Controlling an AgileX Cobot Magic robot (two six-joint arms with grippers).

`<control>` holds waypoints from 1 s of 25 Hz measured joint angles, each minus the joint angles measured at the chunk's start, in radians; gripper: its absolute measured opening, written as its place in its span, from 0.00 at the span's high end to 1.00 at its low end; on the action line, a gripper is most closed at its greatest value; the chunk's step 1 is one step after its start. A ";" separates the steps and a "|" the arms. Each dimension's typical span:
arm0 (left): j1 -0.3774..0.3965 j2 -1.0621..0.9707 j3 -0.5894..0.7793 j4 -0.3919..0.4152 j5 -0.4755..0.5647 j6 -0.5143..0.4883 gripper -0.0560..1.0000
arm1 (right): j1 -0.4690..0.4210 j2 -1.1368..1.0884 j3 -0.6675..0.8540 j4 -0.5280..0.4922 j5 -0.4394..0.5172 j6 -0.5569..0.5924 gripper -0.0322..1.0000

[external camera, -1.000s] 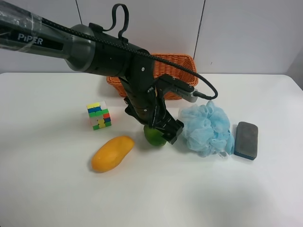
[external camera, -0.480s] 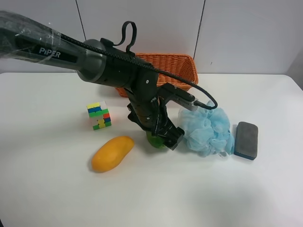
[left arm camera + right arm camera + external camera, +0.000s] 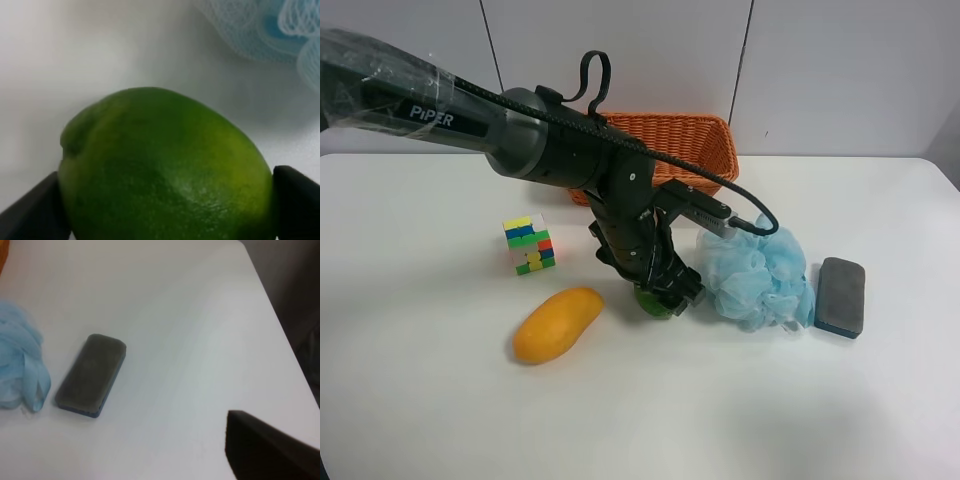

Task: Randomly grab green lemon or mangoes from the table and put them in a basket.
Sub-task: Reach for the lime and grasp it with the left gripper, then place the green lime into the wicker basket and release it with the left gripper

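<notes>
The green lemon (image 3: 655,303) lies on the white table (image 3: 420,400), mostly hidden under my left gripper (image 3: 662,290). In the left wrist view the lemon (image 3: 165,165) fills the frame, with one dark finger (image 3: 30,212) close against each side. The jaws are closing on it and the lemon rests on the table. The yellow-orange mango (image 3: 557,324) lies to the exterior view's left of the lemon. The orange wicker basket (image 3: 695,135) stands behind the arm at the table's back. Of my right gripper only a dark corner (image 3: 270,450) shows, over bare table.
A light-blue mesh bath sponge (image 3: 757,270) lies right beside the lemon and also shows in the right wrist view (image 3: 20,360). A dark grey block (image 3: 840,296) lies past it (image 3: 90,375). A colour cube (image 3: 528,244) stands behind the mango.
My left arm has come down and slightly forward, so the gripper now covers the lemon with a finger on each side. The mango, sponge, block and cube have not moved.
</notes>
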 joint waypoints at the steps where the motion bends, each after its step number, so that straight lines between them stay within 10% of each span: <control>1: 0.000 0.000 0.000 0.000 0.000 0.000 0.24 | 0.000 0.000 0.000 0.000 0.000 0.000 0.01; 25: 0.007 -0.209 0.000 0.146 0.147 -0.004 0.24 | 0.000 0.000 0.000 0.000 0.000 0.000 0.01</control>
